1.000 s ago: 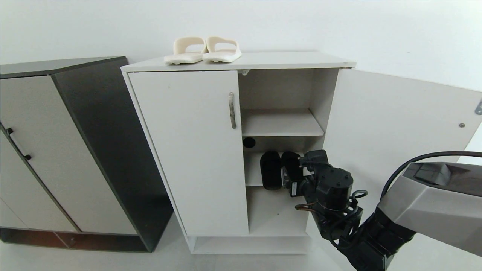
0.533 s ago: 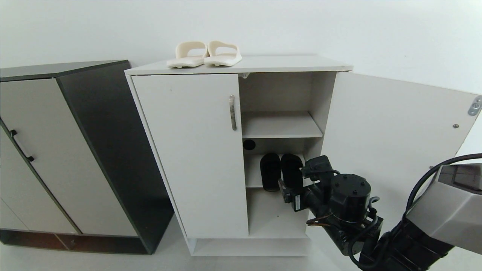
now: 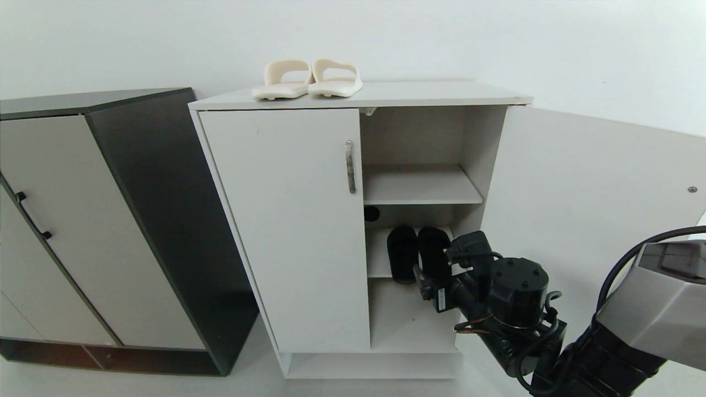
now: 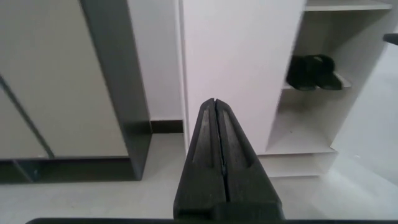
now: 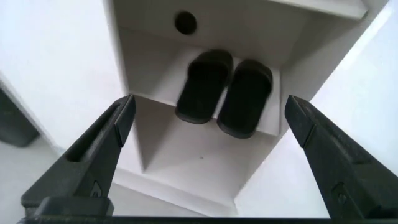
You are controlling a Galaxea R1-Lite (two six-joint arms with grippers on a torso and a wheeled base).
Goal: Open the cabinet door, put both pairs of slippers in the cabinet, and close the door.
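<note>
The white cabinet [image 3: 287, 220] has its left door shut and its right door [image 3: 584, 187] swung wide open. A beige pair of slippers [image 3: 307, 80] lies on the cabinet top. A black pair of slippers [image 3: 417, 252] rests side by side on the middle shelf, toes pointing in; the black pair [image 5: 225, 93] also lies straight ahead in the right wrist view. My right gripper [image 3: 436, 275] hangs open just in front of that shelf, a little below it, holding nothing. My left gripper [image 4: 214, 104] is shut and empty, low, facing the shut left door; the black pair [image 4: 316, 71] is off to its side.
A dark grey cabinet [image 3: 138, 209] with pale shut doors stands to the left of the white cabinet, with a gap between them. The upper shelf [image 3: 419, 184] and the bottom compartment [image 3: 408, 317] are bare. The open door stands close behind my right arm.
My right gripper has drawn back from the black slippers, which stay on the middle shelf. The head view itself has shifted slightly.
</note>
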